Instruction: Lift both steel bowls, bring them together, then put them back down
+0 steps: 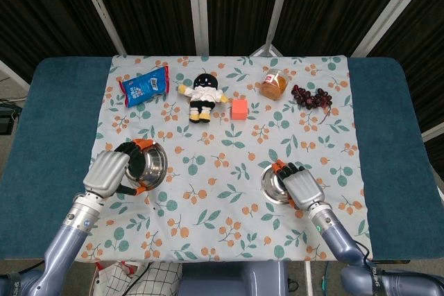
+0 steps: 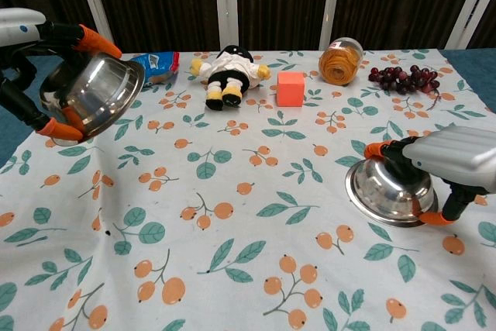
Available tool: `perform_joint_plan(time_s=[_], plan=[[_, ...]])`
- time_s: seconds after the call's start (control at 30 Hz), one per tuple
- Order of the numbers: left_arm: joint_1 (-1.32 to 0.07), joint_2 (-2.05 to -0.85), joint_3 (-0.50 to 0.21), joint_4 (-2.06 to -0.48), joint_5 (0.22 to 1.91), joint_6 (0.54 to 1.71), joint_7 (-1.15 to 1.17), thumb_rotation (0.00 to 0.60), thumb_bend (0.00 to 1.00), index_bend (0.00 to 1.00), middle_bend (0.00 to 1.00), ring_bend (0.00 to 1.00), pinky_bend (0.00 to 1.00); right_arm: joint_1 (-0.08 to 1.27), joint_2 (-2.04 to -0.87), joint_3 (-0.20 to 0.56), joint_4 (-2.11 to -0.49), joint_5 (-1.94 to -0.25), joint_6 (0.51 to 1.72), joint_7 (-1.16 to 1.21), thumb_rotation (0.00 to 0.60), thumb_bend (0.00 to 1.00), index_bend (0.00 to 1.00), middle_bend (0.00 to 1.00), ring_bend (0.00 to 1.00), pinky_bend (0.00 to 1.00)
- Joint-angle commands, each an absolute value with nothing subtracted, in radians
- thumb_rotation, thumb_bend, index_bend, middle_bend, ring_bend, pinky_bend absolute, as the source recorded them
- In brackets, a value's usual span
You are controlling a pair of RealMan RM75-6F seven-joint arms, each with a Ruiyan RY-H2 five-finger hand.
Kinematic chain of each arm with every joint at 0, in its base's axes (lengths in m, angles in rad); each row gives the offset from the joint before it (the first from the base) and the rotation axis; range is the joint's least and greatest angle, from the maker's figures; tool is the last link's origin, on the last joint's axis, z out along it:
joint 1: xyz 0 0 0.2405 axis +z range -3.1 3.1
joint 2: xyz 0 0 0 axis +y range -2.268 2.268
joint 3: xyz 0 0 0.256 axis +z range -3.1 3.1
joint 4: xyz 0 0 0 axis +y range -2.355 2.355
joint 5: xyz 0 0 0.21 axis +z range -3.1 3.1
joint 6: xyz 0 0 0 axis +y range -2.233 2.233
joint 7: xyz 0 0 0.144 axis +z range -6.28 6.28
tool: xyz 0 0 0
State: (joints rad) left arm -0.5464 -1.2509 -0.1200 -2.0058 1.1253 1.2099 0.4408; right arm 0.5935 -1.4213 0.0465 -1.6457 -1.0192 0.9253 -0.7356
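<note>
Left hand point(image 2: 35, 75) is gripping a tilted, raised steel bowl point(image 2: 93, 94); right hand point(image 2: 453, 160) is clasping an inverted steel bowl point(image 2: 387, 187) on the tablecloth point(image 2: 256, 253).

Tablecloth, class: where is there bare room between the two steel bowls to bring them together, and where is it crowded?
The middle of the tablecloth is bare, bordered by the left bowl, the right bowl and the orange cube. The far edge is crowded: snack packet, doll, jar, grapes.
</note>
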Motion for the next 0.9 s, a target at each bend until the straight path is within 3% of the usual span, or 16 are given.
perform_joint_plan(time_s=[0.03,0.23,0.37,0.6,0.9], plan=[[-0.546,-1.251,-0.121,-2.003,1.123,1.210,0.440,0.600,0.51,0.57,0.69,0.61,0.78,0.602,-1.421,0.030,-1.657,-1.003,0.932,-0.759,0.600,0.33,0.49,0.53,0.54,0.74],[-0.548,-1.251,-0.124,-1.992,1.113,1.203,0.431,0.600,0.51,0.57,0.69,0.61,0.78,0.608,-1.420,0.022,-1.674,-1.009,0.961,-0.773,0.600,0.33,0.81,0.80,0.80,0.97],[-0.550,-1.253,-0.124,-1.978,1.111,1.189,0.413,0.600,0.51,0.57,0.70,0.61,0.78,0.608,-1.416,0.017,-1.694,-1.022,0.992,-0.779,0.600,0.35,0.94,0.89,0.89,1.00],[-0.557,-1.273,-0.117,-1.939,1.155,1.159,0.357,0.600,0.52,0.57,0.70,0.61,0.78,0.589,-1.366,0.032,-1.775,-1.070,1.033,-0.686,0.600,0.37,1.00,0.95,0.95,1.00],[-0.559,-1.386,-0.111,-1.820,1.294,1.162,0.207,0.600,0.52,0.58,0.70,0.61,0.78,0.514,-1.220,0.102,-1.862,-1.269,1.111,-0.224,0.600,0.38,1.00,0.98,0.98,1.00]])
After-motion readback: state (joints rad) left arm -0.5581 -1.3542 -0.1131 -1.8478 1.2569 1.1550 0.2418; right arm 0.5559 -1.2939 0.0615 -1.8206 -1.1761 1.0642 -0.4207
